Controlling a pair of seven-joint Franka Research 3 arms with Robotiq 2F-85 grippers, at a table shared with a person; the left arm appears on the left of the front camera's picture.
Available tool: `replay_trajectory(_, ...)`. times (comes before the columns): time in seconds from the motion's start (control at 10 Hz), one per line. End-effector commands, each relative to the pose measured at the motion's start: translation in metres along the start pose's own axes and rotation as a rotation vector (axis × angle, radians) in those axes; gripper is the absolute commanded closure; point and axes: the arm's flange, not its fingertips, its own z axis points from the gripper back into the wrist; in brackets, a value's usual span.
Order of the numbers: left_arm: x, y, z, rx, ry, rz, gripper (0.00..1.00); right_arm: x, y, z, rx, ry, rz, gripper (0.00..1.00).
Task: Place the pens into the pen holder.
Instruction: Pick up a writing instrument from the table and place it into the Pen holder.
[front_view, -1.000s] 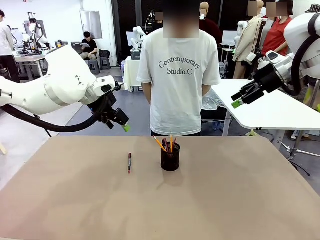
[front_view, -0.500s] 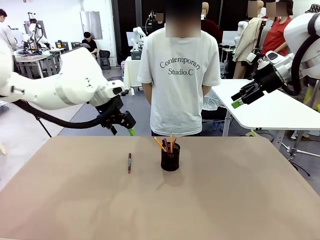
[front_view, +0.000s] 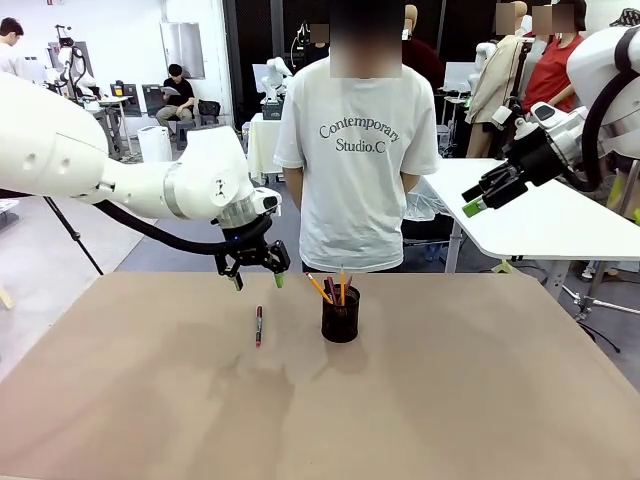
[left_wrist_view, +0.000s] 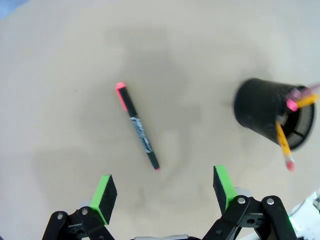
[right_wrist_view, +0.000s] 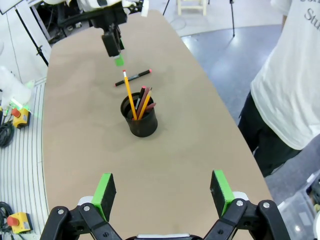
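Left tool (front_view: 258, 275) open above lone pen (front_view: 258, 326).
Right tool (front_view: 477, 199) open, raised far right; pen holder (front_view: 340, 314) right of pen.

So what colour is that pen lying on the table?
The pen is black with pink ends, one a bright pink cap. The left wrist view shows it best.

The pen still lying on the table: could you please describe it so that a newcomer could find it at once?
On the brown table, look just to the robot's left of the black mesh pen holder near the middle. The pen lies flat there under the open left gripper. It is black with reddish-pink ends, and unlike the other sticks, it is not standing in the cup.
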Motion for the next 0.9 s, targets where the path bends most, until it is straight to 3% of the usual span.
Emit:
replay_trajectory(0.0, 0.002, -0.004, -0.019, 0.077, -0.022, 0.01, 0.0, 0.003, -0.002, 0.0, -0.009, -0.003, 0.003, 0.0)
replay_trajectory(0.1, 0.003, 0.0, -0.033, 0.133, -0.044, 0.006, 0.0, 0.003, -0.002, 0.0, -0.009, -0.003, 0.003, 0.0)
replay_trajectory(0.4, 0.01, 0.013, -0.059, 0.097, -0.03, 0.016, 0.0, 0.003, -0.002, 0.0, -0.009, -0.003, 0.003, 0.0)
replay_trajectory(0.8, 0.026, 0.025, -0.082, 0.148, -0.021, 0.088, 0.0, 0.003, -0.002, 0.0, -0.009, -0.003, 0.003, 0.0)
